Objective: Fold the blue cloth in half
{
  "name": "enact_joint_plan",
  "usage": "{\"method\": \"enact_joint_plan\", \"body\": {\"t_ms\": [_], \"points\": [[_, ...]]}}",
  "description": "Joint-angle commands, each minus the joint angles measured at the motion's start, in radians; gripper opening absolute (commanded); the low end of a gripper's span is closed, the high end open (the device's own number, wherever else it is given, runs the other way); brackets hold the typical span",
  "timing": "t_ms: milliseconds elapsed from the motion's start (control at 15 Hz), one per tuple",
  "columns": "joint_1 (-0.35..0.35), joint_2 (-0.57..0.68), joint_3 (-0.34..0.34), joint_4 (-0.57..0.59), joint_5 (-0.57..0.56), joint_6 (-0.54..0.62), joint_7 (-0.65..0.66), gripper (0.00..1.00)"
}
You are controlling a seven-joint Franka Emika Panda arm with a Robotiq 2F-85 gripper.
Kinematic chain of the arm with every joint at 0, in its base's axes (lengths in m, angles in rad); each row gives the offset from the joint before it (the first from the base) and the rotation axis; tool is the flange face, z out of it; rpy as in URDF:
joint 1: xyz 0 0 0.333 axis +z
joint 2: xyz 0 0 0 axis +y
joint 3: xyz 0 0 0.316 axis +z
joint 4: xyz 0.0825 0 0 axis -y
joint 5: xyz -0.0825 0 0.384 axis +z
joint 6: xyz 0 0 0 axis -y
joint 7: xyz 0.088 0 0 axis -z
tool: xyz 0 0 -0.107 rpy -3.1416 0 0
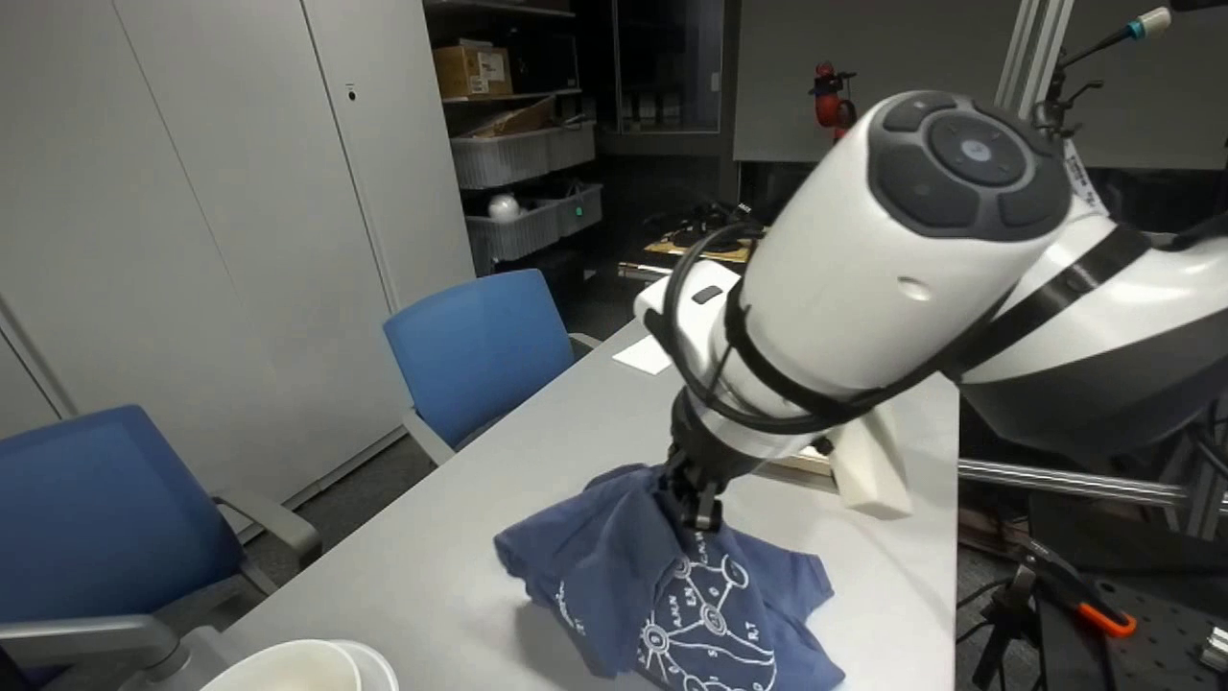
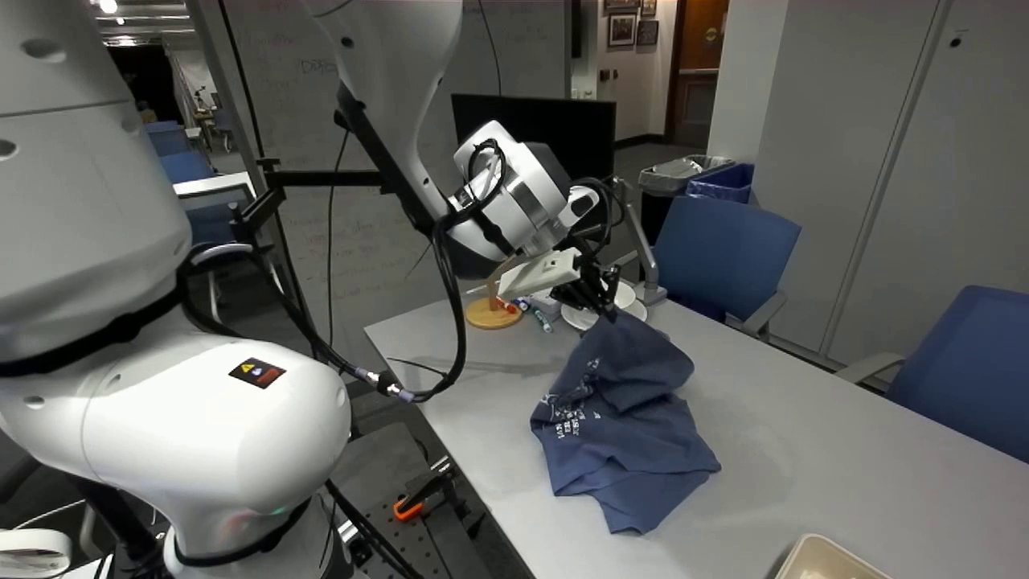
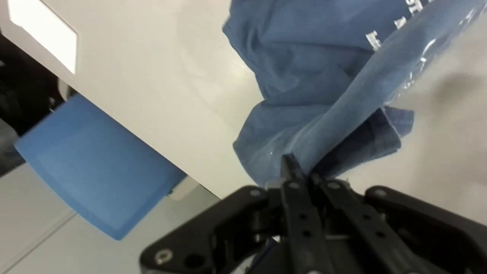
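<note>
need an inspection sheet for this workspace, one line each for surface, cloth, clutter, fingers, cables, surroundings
Surface: pale table, partly covered.
Cloth: one part raised, the rest rumpled on the table; not folded in half.
Clutter: markers, white dishes and tan tub on the table.
Fingers: closed on the cloth.
Cables: strapped along the arm, with a hanging loop.
Surroundings: blue chairs along one side, cabinet behind them.

The pinched part of the rumpled, white-printed navy-blue cloth [image 3: 323,87] is hidden by the black two-fingered gripper [image 3: 302,169]; in an exterior view, the beige round-cornered container [image 2: 804,548] is cropped below.
</note>
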Motion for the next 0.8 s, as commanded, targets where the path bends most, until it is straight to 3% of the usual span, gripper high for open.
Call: {"method": "enact_joint_plan", "body": {"t_ms": [0,67,267,333,400,733], "points": [[-0.011,-0.096,0.001,-0.131,-0.086,-0.127,0.166,0.01],[-0.197,-0.091,0.186,-0.159,-0.049,-0.134,0.172,0.01],[-0.336,-0.073,0.324,-0.224,0.046,-0.144,0.176,0.01],[-0.374,-0.066,0.358,-0.24,0.088,-0.142,0.167,0.31],[-0.408,-0.062,0.388,-0.252,0.117,-0.141,0.166,0.32],[-0.489,-0.049,0.496,-0.249,0.223,-0.146,0.138,0.7]]}}
